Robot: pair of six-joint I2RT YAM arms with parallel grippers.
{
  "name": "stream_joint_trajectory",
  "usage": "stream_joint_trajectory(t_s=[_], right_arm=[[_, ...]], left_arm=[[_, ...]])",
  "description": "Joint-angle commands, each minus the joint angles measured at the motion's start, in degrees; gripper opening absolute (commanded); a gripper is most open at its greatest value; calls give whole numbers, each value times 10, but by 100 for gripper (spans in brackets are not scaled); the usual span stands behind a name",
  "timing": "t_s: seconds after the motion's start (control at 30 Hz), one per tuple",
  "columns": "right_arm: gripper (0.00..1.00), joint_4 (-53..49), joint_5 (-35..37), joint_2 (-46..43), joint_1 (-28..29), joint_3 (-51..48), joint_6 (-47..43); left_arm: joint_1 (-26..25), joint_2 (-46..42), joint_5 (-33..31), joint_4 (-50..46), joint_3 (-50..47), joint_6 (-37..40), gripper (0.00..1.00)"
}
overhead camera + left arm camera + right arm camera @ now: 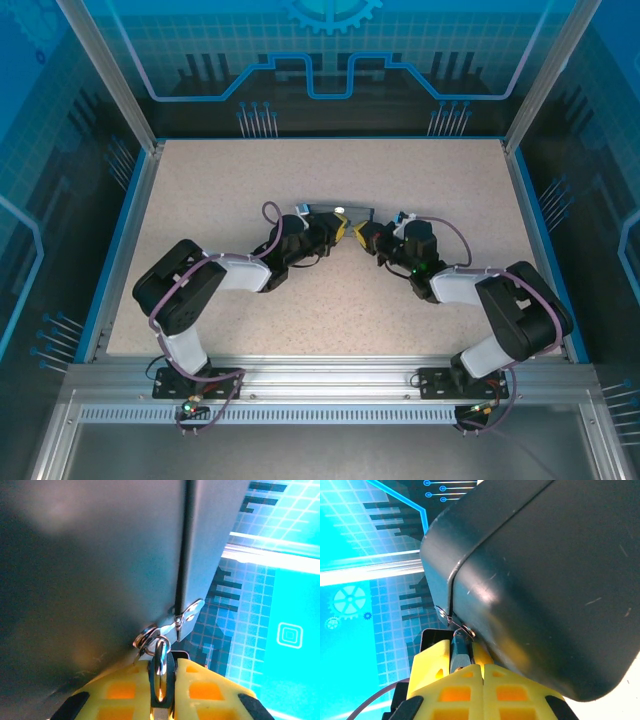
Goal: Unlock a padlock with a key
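The padlock point(159, 652) hangs by its silvery shackle through the ring of the hasp point(189, 616) on the edge of the dark box point(100, 580), which the top view places at the middle of the table point(200, 200). The lock's body is buried between the yellow fingers of the left gripper point(162, 669), which is clenched on it. On the other side, the right gripper point(465, 661) is shut, with any key in it hidden. The keyhole is hidden, so the chief risk is misalignment: a key pressed in off-axis could skid off the lock face, twist in its narrow pinch, or bend. The padlock is free to swivel on the ring, so a push from the key may rotate it inside the left grip rather than seat. Nothing grips the box itself, so a firm push could slide or tip it and carry the hasp off line. The two sets of yellow tips sit very close together and could knock each other during a turn.
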Motion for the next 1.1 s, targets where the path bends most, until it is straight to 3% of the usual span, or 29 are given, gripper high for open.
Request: stream_joint_trajectory(t_s=[0.0, 1.07], right_arm=[[0, 24, 1, 3, 8, 18, 4], [0, -35, 4, -51, 9, 3, -17]], left_arm=[[-4, 6, -3, 38, 2, -7, 0], [-5, 9, -4, 33, 1, -2, 0]])
